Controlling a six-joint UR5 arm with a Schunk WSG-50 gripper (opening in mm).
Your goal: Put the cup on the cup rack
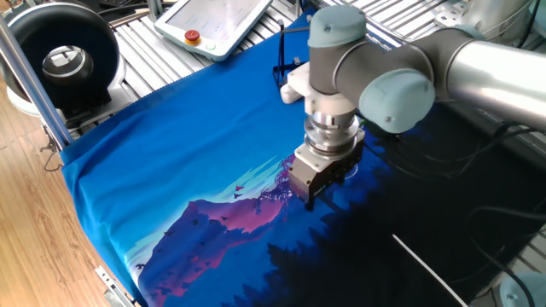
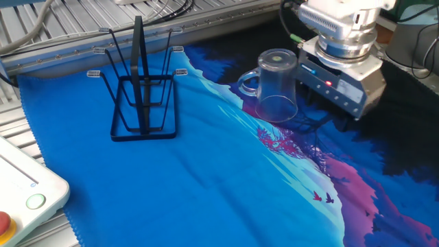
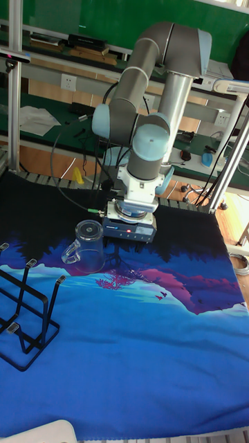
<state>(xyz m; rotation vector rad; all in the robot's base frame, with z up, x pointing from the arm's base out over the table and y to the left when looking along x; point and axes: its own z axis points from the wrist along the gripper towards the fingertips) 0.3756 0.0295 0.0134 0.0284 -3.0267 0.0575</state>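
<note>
1. One cup (image 2: 277, 85) stands upside down on the cloth (image 2: 206, 178), and we see the gripper (image 2: 334, 113) just beside it.
2. We cannot tell how its jaws stand.
3. We see the cup rack (image 2: 141, 89) well apart, empty.

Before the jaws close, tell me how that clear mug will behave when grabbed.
The cup looks like rigid glass, so probably slick and breakable under a hard squeeze. It stands upside down on the soft cloth, so a sideways nudge may tip it. Its side handle would likely stop it rolling far.
</note>
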